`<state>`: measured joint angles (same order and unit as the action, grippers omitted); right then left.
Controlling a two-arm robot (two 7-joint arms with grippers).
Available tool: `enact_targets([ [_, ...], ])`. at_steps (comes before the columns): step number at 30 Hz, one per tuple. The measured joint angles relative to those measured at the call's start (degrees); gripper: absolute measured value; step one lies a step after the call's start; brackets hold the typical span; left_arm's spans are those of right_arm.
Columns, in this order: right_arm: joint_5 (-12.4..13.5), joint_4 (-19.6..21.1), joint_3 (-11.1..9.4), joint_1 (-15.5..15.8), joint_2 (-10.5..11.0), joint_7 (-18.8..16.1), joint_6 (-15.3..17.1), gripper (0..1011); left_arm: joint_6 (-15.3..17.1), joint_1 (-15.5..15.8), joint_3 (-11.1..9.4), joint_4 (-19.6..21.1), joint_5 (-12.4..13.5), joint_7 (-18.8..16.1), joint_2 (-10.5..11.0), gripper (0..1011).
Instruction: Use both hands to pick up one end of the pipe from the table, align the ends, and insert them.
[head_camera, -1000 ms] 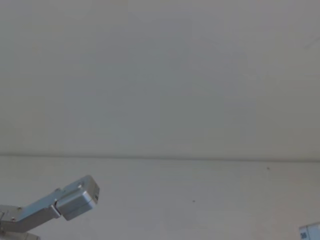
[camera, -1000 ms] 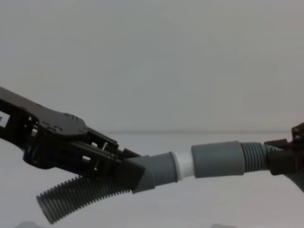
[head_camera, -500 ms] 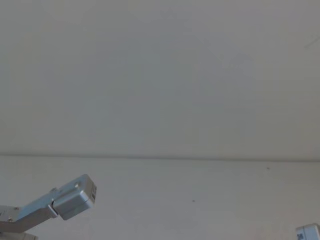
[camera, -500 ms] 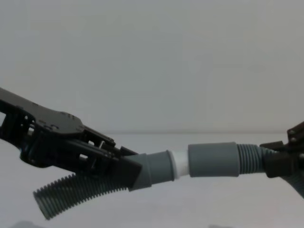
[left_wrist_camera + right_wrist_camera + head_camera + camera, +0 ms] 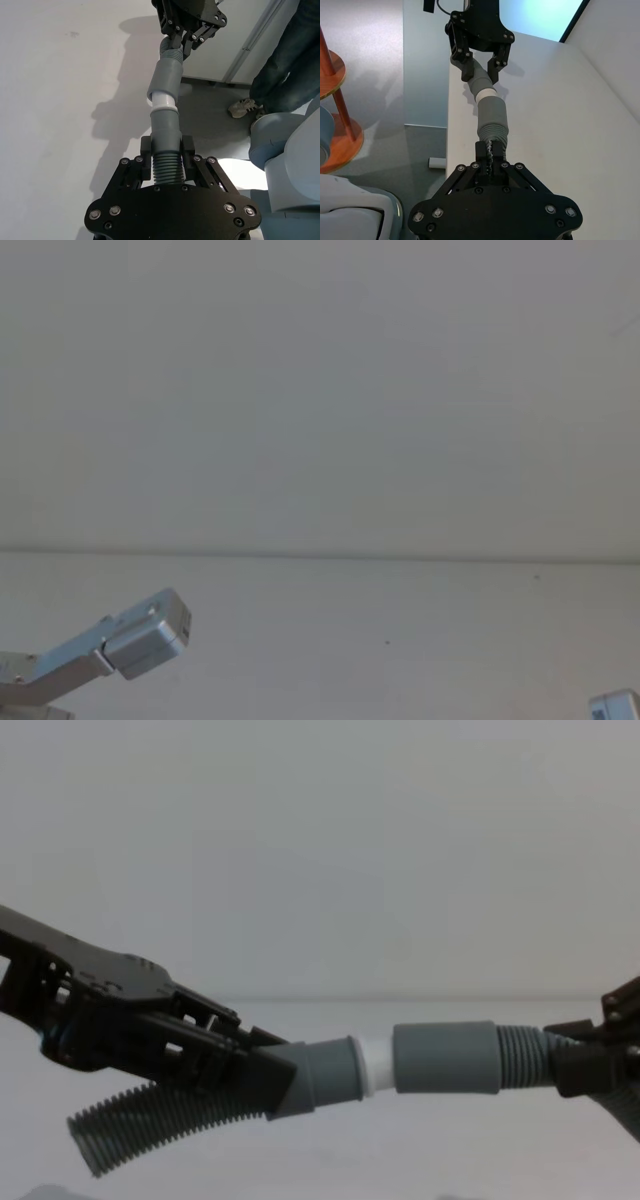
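Seen from the chest: black angular left gripper (image 5: 255, 1070) clamped on the dark grey ribbed hose piece with white spigot tip (image 5: 330, 1072), free ribbed tail hanging down toward the plain white matte table (image 5: 400, 1160). Black right gripper (image 5: 585, 1065) closed on the ribs of the second grey hose piece with wide plain sleeve (image 5: 445, 1058). Both held above the table, white tip partly inside the sleeve, narrow white band showing between the 2 cuffs
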<state>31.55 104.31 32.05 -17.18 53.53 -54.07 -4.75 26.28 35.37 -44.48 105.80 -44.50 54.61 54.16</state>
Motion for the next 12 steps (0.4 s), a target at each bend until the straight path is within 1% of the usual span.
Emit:
enact_targets([
  [12, 0.0, 0.0, 0.1, 0.0, 0.0, 0.0, 0.0, 50, -0.1, -0.1, 0.0, 0.1, -0.1, -0.1, 0.1, 327],
])
